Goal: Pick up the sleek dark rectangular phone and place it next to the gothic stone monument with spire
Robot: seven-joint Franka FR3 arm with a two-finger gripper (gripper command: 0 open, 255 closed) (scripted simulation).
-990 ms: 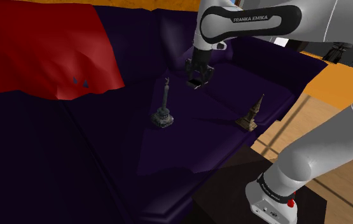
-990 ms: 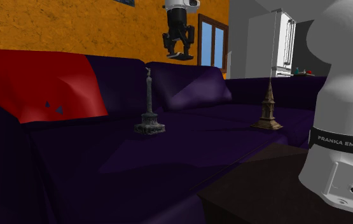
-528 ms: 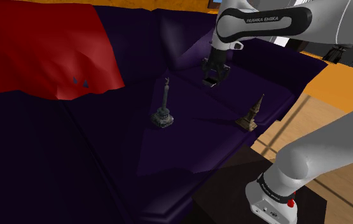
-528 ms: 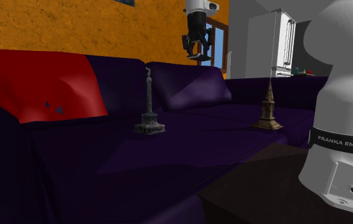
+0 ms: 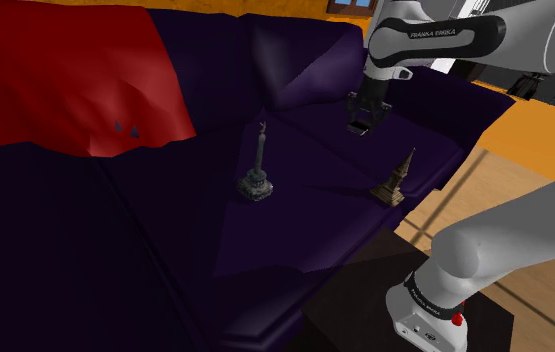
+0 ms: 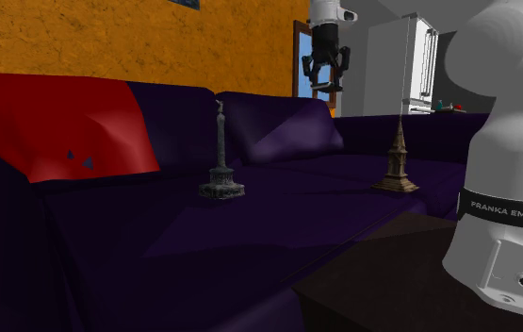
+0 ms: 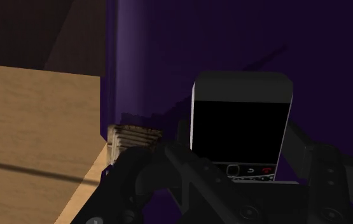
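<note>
Above the seat of the dark purple sofa (image 5: 295, 235), the black gripper (image 5: 361, 118) hangs high in the air, its fingers set wide apart and clasping the phone (image 7: 242, 121), a dark slab with a black screen, a grey rim and a small row of keys at its lower end. The fingers take that lower end from either side, and the screen stands out beyond them. The phone looks stiff, light and smooth-sided, so I judge it could pivot or slip in a pinch this close to one end; a hold across the narrow sides nearer the middle would be steadier. Below the gripper and toward the shoulder view's right, the brown spired monument (image 5: 395, 178) stands upright near the seat's front edge, well apart from the phone. A grey column statue (image 5: 256, 168) stands farther toward that view's left, and a red blanket (image 5: 55, 80) drapes the sofa's back beyond it
</note>
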